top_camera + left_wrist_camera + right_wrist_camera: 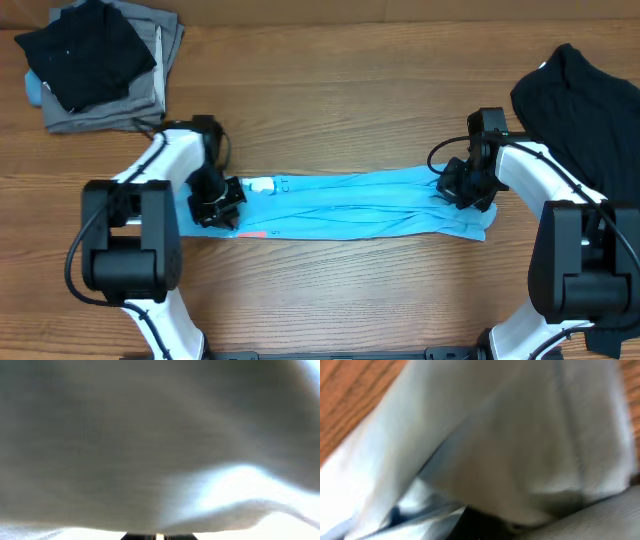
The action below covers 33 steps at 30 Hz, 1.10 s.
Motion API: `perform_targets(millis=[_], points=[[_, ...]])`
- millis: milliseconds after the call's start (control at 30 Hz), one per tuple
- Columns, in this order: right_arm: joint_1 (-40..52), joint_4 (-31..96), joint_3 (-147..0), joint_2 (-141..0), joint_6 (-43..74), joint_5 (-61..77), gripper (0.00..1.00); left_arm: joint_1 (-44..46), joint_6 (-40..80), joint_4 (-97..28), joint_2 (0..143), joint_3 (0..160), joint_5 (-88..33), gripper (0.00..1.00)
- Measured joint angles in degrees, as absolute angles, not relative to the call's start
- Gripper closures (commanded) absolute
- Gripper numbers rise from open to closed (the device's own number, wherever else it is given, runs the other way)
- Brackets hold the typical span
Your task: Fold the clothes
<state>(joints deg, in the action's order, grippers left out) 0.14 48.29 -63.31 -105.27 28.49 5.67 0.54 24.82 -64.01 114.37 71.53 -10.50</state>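
Overhead view with both wrist views. Nearest the robot, the light blue T-shirt [350,205] is laid on the wooden tabletop [330,90] as a long, narrow band. Its long axis runs from left to right, across the front of both arms.

The left gripper [218,203] is set on the band's left end and the right gripper [462,187] on its right end, so each arm is nearest to its own end. Both grippers are judged to be closed narrowly on the cloth. The jaws themselves are hidden, because each wrist view is filled with pale fabric lying close over the lens.

The coming fold is judged to turn on this one relation. With the garment spanning the two grippers, one end can be carried along the long axis toward the other.

The fabric is soft, matte cotton, gathered into lengthwise creases, and is expected to sag and slip rather than keep an edge. An orange-red mark [252,235] is seen on the near edge by the left end, and a white patch [262,185] just beyond it.

Farther off, well apart from the shirt, grey folded garments [165,50] are stacked at the far left under a black garment [85,50]. A loose dark garment [580,90] is heaped at the far right.
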Motion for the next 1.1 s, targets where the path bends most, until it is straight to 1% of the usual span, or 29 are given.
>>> perform_targets(millis=[267,433,533,667,800,1000,1100], points=[[0.2,47.5,-63.2,-105.3,30.0,5.7,0.96,-10.7,24.0,-61.6,113.7,71.3,-10.5,0.84],[0.1,47.3,-63.2,-105.3,30.0,5.5,0.96,-15.5,23.9,-60.8,113.4,71.3,-9.8,0.86],[0.1,47.6,-63.2,-105.3,30.0,5.5,0.96,-16.8,23.9,-61.1,113.4,71.5,-9.2,0.86],[0.2,52.4,-65.1,-105.3,29.9,6.0,0.96,-17.1,23.9,-61.7,113.5,71.9,-7.3,0.86],[0.9,54.2,-68.1,-103.3,27.6,8.5,0.96,-17.1,23.8,-61.8,113.5,72.0,-6.3,0.86],[5.5,56.2,-69.4,-99.0,25.1,13.0,0.96,-17.1,23.7,-61.9,113.5,72.0,-5.6,0.86],[8.6,54.6,-67.5,-99.0,24.8,15.0,0.96,-17.1,23.6,-61.9,113.5,72.0,-5.3,0.86]])
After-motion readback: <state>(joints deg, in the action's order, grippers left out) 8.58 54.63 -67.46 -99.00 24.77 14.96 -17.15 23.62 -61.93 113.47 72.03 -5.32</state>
